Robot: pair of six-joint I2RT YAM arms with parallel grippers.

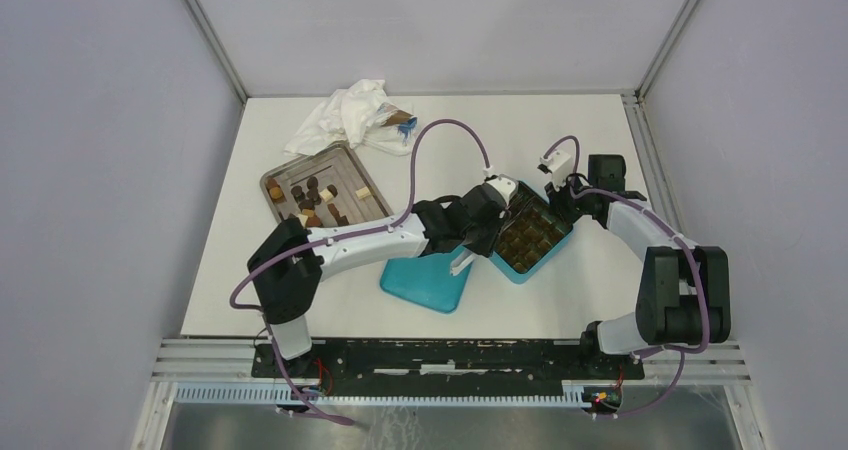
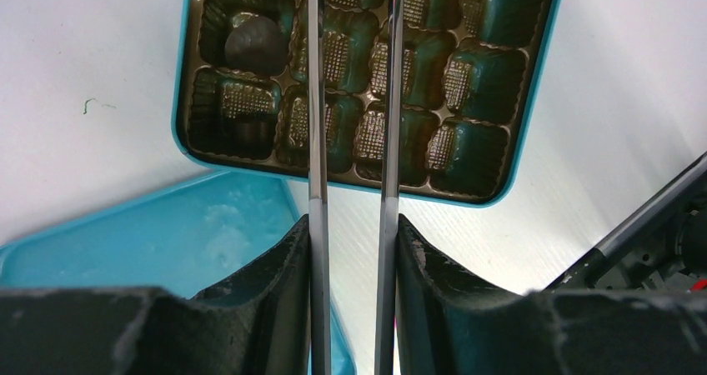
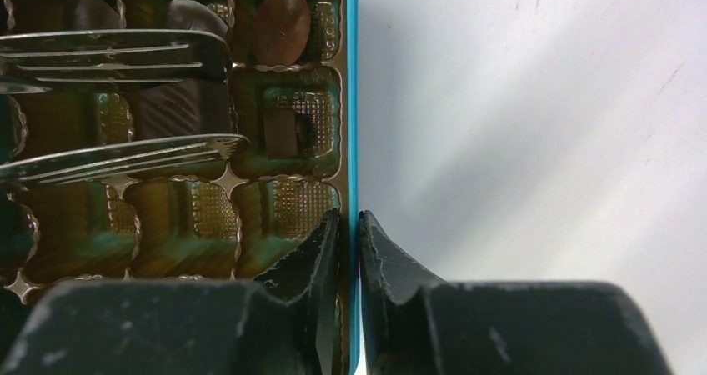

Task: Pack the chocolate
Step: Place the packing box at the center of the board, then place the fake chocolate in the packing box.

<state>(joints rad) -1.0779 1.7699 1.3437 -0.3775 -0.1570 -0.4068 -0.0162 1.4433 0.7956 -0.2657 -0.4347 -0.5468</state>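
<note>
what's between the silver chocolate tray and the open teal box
Top view: the left arm's white-and-black forearm and purple cable cross above the white table there; the flat teal lid lies nearer the bases.

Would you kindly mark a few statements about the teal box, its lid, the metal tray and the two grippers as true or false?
1. The lid lies on the table beside the teal box, not on it. True.
2. Every compartment of the teal box is filled. False: most are empty, and only a few hold chocolate.
3. The right gripper has one finger on each side of the box's wall. True.
4. The metal tray is empty. False: several pieces of chocolate lie on it.
5. The left gripper hangs over the metal tray. False: its long blades reach over the teal box's compartments.
</note>
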